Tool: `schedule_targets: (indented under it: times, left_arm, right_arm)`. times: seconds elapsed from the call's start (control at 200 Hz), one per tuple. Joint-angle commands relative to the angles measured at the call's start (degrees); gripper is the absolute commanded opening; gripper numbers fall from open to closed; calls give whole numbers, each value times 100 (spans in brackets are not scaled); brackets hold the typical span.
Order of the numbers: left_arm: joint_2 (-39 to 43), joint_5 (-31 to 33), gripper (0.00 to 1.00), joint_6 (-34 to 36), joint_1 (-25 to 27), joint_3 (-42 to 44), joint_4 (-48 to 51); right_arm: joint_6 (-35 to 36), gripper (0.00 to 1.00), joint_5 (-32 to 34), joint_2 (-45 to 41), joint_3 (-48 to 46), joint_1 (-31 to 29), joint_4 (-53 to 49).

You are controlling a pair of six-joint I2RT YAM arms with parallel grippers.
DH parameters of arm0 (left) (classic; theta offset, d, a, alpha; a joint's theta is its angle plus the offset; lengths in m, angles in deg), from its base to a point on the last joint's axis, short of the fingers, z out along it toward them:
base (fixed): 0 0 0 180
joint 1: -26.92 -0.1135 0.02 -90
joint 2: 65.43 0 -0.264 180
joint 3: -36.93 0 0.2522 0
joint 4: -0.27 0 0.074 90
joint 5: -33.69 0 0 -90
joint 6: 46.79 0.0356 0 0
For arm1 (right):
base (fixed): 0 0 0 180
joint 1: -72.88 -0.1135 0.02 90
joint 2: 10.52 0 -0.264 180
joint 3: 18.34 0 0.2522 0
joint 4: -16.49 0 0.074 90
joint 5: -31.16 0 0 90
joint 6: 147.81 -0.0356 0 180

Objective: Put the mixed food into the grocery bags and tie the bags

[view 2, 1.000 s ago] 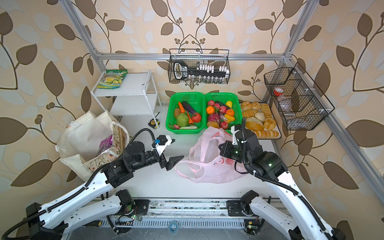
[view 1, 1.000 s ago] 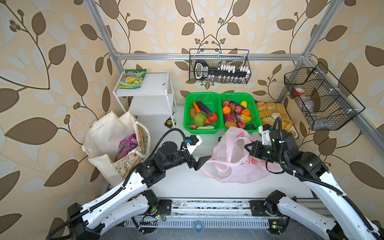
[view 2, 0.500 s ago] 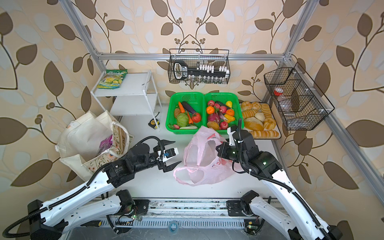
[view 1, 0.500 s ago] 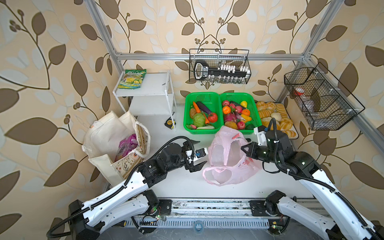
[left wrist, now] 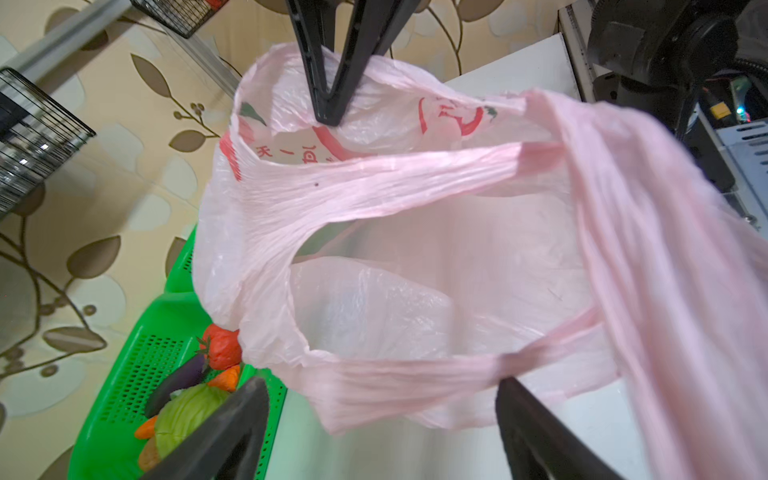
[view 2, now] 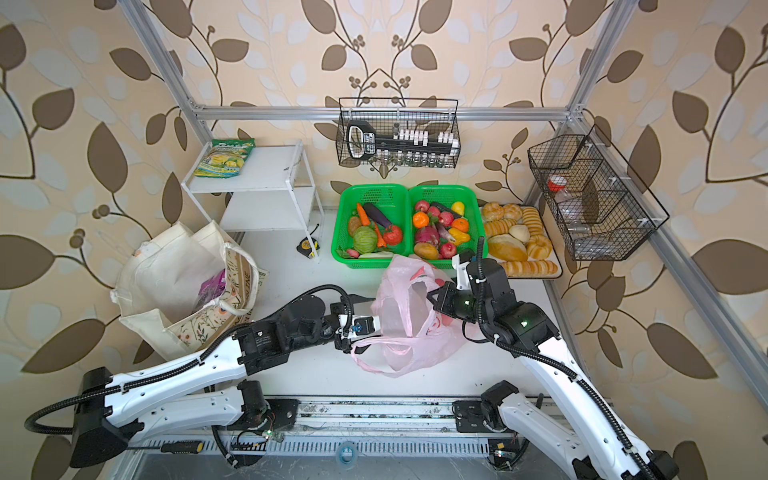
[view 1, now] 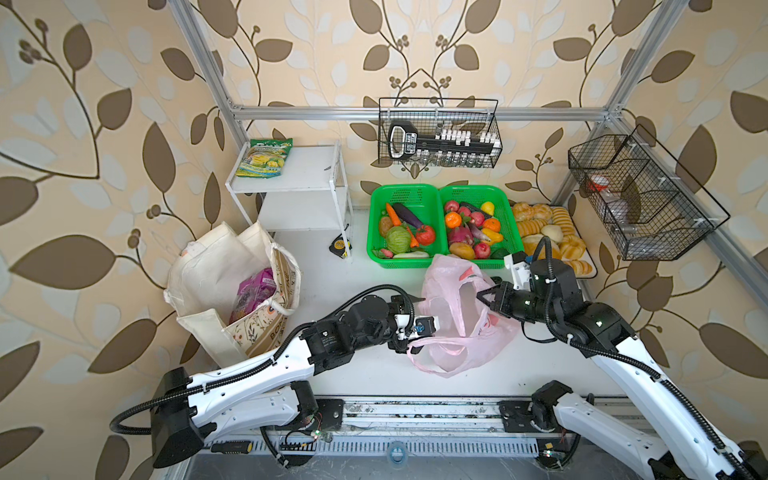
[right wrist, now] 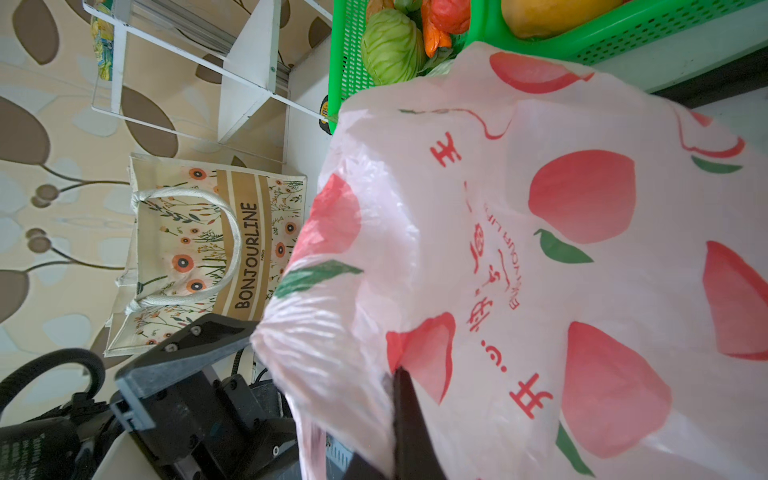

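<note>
We've brought our left gripper, jaws apart, to 9 o'clock of the pink bag while our right gripper pinches its rim, so filling nears.

Two grocery bags (one canvas, one pink plastic), two green baskets, two wire baskets.

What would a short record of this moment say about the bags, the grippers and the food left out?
pink bag: on the table, mouth pulled open, nothing visible inside
right gripper: shut on the pink bag's rim
left gripper: open, one finger on either side of a handle of the pink bag
tote: standing at the left, purple packet inside
green basket: cabbage and tomato lie in it
tying: neither bag tied
</note>
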Motion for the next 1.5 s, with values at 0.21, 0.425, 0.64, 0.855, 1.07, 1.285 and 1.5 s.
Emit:
schedule_targets:
  times: [0.21,0.425,0.64,0.855,1.07,1.285,1.5]
  left_arm:
    - [66,303,92,359,407,-155,-147]
    - [248,1001,97,639,797,222,-291]
    - [-158,1302,94,910,1015,97,-716]
    - [-317,1627,54,724,1051,-92,-1197]
    - [-115,2040,13,-474,1042,-299,-1310]
    - [-126,1827,0,-2995,585,-873,-779]
    - [-780,-1726,0,-6090,-1316,-1868,186]
  right_arm:
    - [-239,0,-260,-179,-236,212,283]
    - [-404,0,-681,-117,-316,344,616]
    - [-509,0,-859,-98,-425,377,771]
    - [-389,0,-775,-151,-460,379,584]
    - [248,0,-363,-344,-512,382,115]
    - [1047,0,45,-852,-828,376,38]
    - [1587,0,182,-1317,-1112,328,188]
